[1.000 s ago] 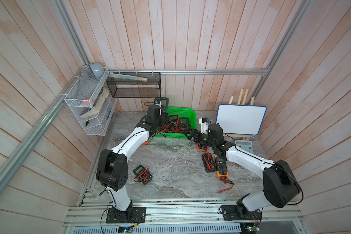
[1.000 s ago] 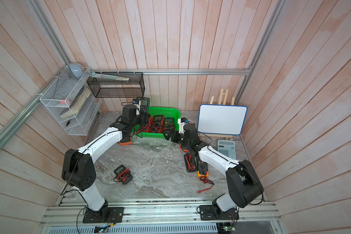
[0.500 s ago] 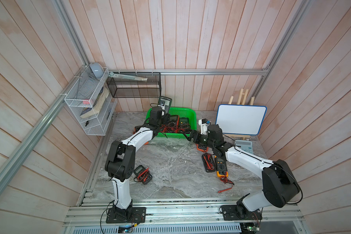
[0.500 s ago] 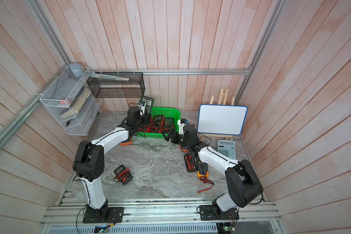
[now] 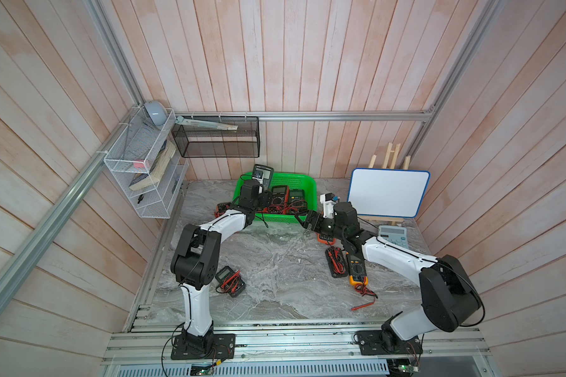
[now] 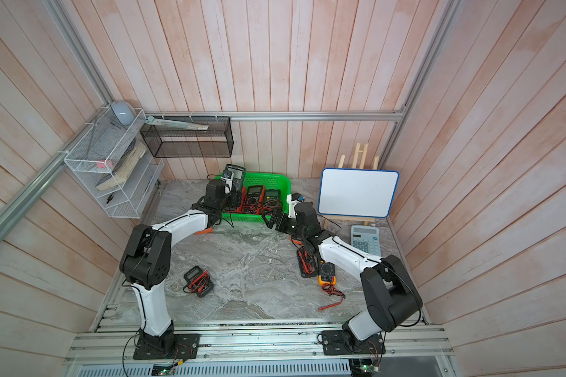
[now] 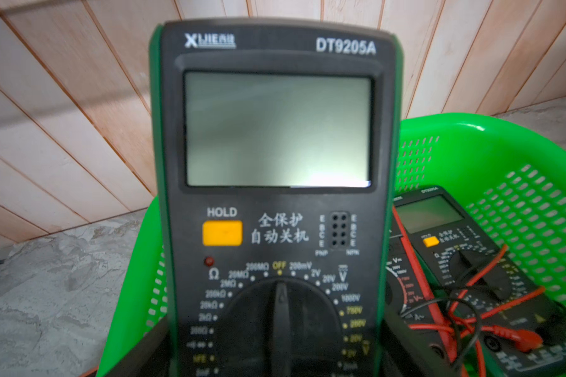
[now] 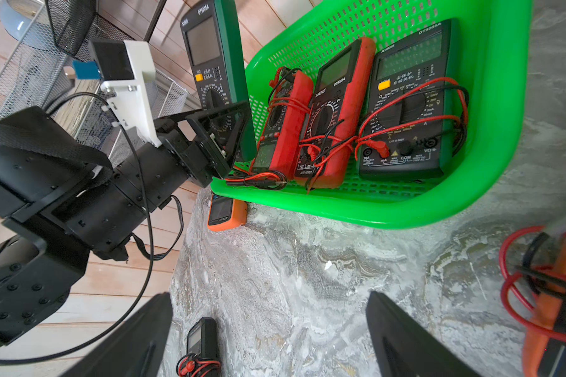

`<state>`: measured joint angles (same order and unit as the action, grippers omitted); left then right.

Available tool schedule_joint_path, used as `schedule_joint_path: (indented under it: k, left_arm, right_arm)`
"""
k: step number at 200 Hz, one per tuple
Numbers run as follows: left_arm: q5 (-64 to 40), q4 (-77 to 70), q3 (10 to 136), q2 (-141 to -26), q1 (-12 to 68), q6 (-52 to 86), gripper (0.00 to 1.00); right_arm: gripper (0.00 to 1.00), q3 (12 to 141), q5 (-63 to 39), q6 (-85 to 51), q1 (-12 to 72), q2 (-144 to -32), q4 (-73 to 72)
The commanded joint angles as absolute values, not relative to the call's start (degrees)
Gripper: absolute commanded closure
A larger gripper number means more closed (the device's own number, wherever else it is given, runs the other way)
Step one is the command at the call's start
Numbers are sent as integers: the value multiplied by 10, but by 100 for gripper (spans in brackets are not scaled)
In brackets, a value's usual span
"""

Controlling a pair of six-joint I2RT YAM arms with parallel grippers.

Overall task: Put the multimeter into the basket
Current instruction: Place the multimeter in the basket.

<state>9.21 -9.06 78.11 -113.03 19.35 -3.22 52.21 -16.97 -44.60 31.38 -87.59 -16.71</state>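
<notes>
The bright green basket (image 5: 291, 179) (image 6: 275, 179) (image 7: 504, 137) (image 8: 504, 114) sits at the back of the table. Three multimeters with red and black leads lie in it. My left gripper (image 5: 262, 196) (image 6: 234, 197) (image 7: 275, 352) is shut on a green-cased multimeter (image 5: 262, 173) (image 6: 235, 173) (image 7: 275, 196) (image 8: 211, 65). It holds the meter upright at the basket's left end, screen uppermost, with its lower end hidden by the fingers (image 7: 144, 352). My right gripper (image 5: 303, 222) (image 6: 272, 218) (image 8: 268, 295) hangs open over bare table in front of the basket, with nothing between its fingers.
An orange multimeter (image 8: 224, 212) lies against the basket's front left corner. A black multimeter (image 5: 230, 280) lies front left, and a yellow one (image 5: 356, 269) and a black one (image 5: 335, 266) lie on the right. A calculator (image 5: 393, 235), whiteboard (image 5: 388, 192), wire rack (image 5: 144, 169) and mesh bin (image 5: 218, 140) line the edges.
The left arm has swung its elbow inward and carried the held multimeter slightly right and down, toward the basket's left end. The right arm has stayed still.
</notes>
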Motion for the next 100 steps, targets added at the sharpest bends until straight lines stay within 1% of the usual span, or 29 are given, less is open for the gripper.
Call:
schedule_joint_path:
  k: [1,30,52,64,70,74,83,94,100]
  left_arm:
    - [87,-127,771,-1133,189,-18,100]
    - [83,-104,777,-1141,177,-1,100]
    - [74,-67,804,-1159,166,15,100]
    - [67,-41,823,-1171,159,27,90]
    - [64,-29,832,-1176,156,34,84]
    - [63,-24,836,-1179,155,38,76]
    - [58,-14,841,-1182,152,41,66]
    - [53,-6,845,-1185,151,49,45]
    - [52,2,851,-1188,150,61,40]
  right_arm:
    - [2,517,-164,-447,317,-883,-178]
    - [2,516,-165,-447,317,-886,-180]
    - [2,515,-165,-447,317,-886,-180]
    - [2,515,-165,-447,316,-886,-180]
    - [2,515,-165,-446,316,-885,-179]
    - [2,515,-165,-447,316,-885,-180]
    - [2,514,-164,-446,316,-884,-178]
    - [2,514,-163,-445,315,-884,-177]
    - [2,514,-163,-445,315,-883,-177]
